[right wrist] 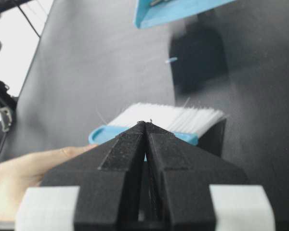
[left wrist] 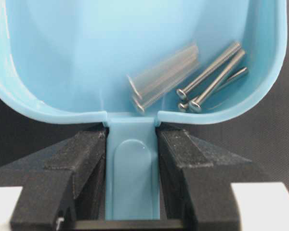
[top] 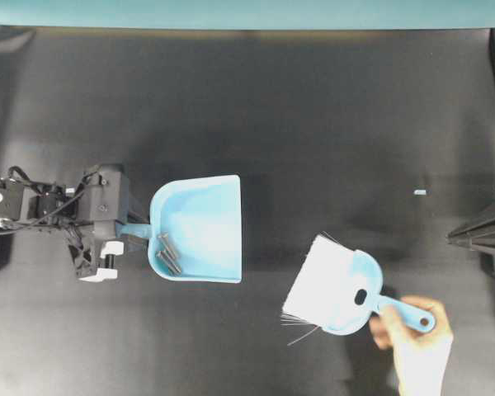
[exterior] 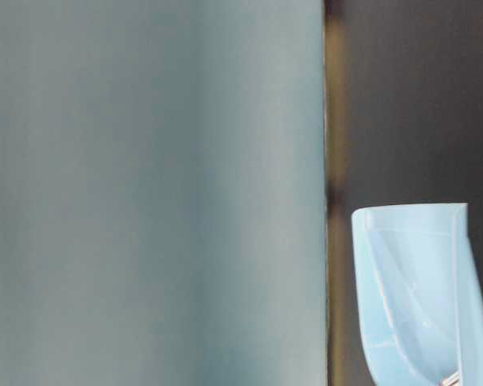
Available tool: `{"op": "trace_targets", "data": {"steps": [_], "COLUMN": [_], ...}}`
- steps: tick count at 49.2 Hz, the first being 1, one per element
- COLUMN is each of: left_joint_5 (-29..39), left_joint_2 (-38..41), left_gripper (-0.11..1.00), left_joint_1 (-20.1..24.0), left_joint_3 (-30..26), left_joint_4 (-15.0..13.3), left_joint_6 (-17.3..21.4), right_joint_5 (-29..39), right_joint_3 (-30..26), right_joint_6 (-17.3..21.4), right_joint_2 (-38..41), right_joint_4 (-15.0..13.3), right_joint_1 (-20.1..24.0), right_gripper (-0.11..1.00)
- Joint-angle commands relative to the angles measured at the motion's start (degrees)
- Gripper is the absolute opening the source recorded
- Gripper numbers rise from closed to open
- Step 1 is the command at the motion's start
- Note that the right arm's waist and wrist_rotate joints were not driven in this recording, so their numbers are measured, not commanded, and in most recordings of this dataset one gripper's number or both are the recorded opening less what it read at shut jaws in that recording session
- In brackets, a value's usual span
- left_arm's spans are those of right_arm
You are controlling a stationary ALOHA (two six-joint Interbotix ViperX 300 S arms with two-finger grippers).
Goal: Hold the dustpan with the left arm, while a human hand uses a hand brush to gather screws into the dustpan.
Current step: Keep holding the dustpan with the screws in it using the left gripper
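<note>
The black matte tabletop (top: 256,107) fills the overhead view, with a teal wall band (top: 231,12) along its 12 o'clock edge. At 9 o'clock sits the left arm (top: 41,206), black with exposed cables and small white parts. Its gripper (top: 120,229) is clenched on the short handle of the light blue plastic dustpan (top: 200,227). The left wrist view shows both black fingers (left wrist: 183,163) pressed against the handle's sides, the tray opening away from them. This grip seems meant to brace the pan so that sweeping toward it cannot push it back. The pan lies just left of the table's middle, its open mouth facing 3 o'clock toward the brush.

At 4 to 5 o'clock lies the light blue plastic hand brush (top: 338,289) with broad white bristles and an oval hole. A human hand (top: 412,338) holds it by its thin handle, bristles turned toward the pan but well apart from it.

The right gripper (right wrist: 145,126) hangs well to the right of the brush with its fingers closed together on nothing, parked at the 3 o'clock edge, likely to stay out of the sweeping path.

The thin silver-grey metal screws (left wrist: 209,77) already rest inside the tray, bunched against the back rim just beside the handle, near the clamping fingers. A tiny pale fleck (top: 420,192) lies alone toward 3 o'clock.
</note>
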Motion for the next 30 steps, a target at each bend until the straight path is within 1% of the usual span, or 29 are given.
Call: {"op": "trace_targets", "data": {"steps": [1, 10, 30], "left_joint_5": [0.44, 1.41, 2.64], "left_joint_2": [-0.70, -0.79, -3.25], "left_gripper": [0.30, 0.30, 0.30], "left_joint_1": [0.18, 0.26, 0.18], "left_joint_3": [-0.62, -1.14, 0.35], "left_joint_4": [0.18, 0.18, 0.18], "left_joint_6": [-0.18, -0.35, -0.44], "right_joint_5": [-0.53, -0.53, -0.53], "right_joint_3": [-0.26, -0.26, -0.26], "right_joint_6": [0.00, 0.09, 0.09], "right_joint_2": [0.18, 0.18, 0.18], "right_joint_4": [0.00, 0.00, 0.00], "right_joint_1": [0.00, 0.00, 0.00], "right_gripper": [0.00, 0.00, 0.00]}}
